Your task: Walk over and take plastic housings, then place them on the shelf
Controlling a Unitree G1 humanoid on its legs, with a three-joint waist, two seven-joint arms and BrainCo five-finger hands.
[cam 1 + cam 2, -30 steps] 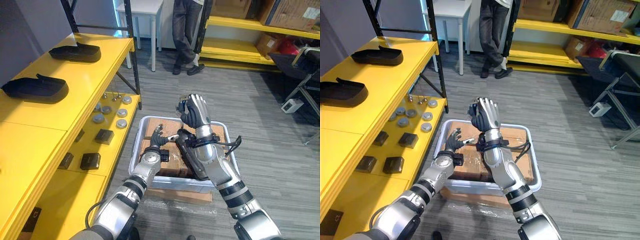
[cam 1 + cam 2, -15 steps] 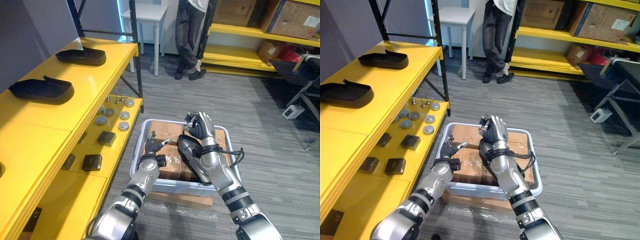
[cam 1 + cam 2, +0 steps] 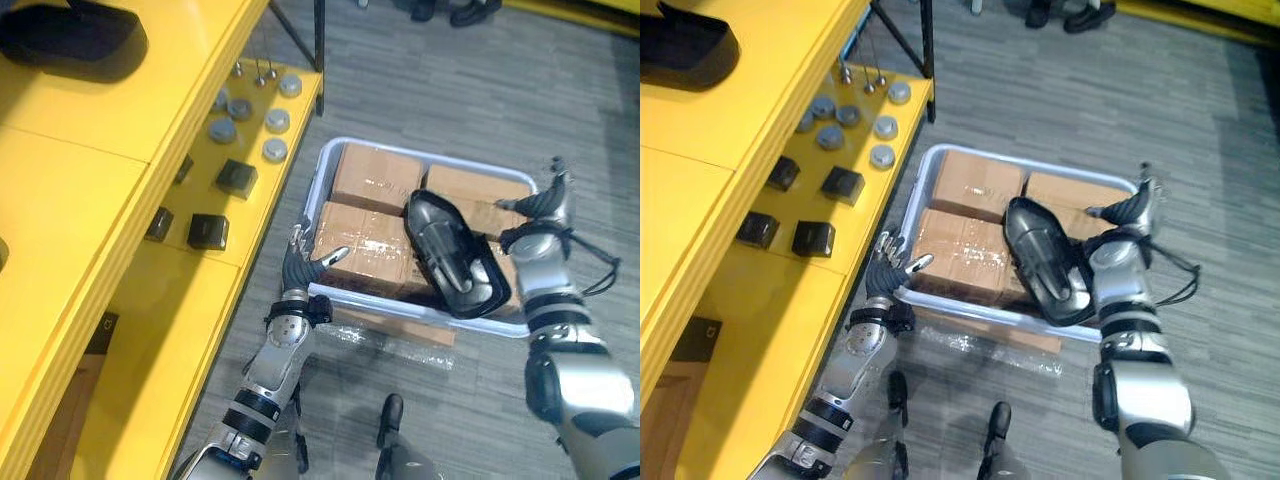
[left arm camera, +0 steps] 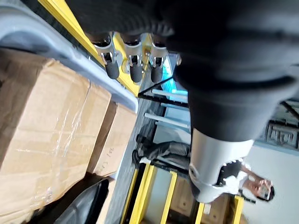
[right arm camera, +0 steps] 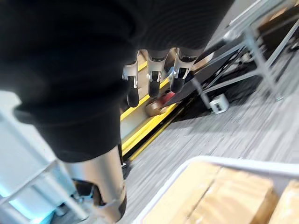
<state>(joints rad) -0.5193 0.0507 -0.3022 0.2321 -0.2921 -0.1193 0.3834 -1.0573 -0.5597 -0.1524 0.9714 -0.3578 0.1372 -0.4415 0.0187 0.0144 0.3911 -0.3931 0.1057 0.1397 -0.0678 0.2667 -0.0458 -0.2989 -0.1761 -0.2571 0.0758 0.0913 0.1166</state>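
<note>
black plastic housing (image 3: 452, 255) lies on cardboard boxes (image 3: 375, 180) in pale bin (image 3: 317, 205). left robot hand (image 3: 303, 262) spread by rim; right robot hand (image 3: 540, 205) relaxed, empty. second black housing (image 3: 70, 35) on yellow shelf (image 3: 120, 130) cut off.

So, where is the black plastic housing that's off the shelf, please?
In the left eye view the black housing lies on the cardboard boxes in the grey bin, right of centre, beside the right hand.

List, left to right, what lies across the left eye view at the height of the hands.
yellow shelf → black block → left hand → black plastic housing → right hand
</note>
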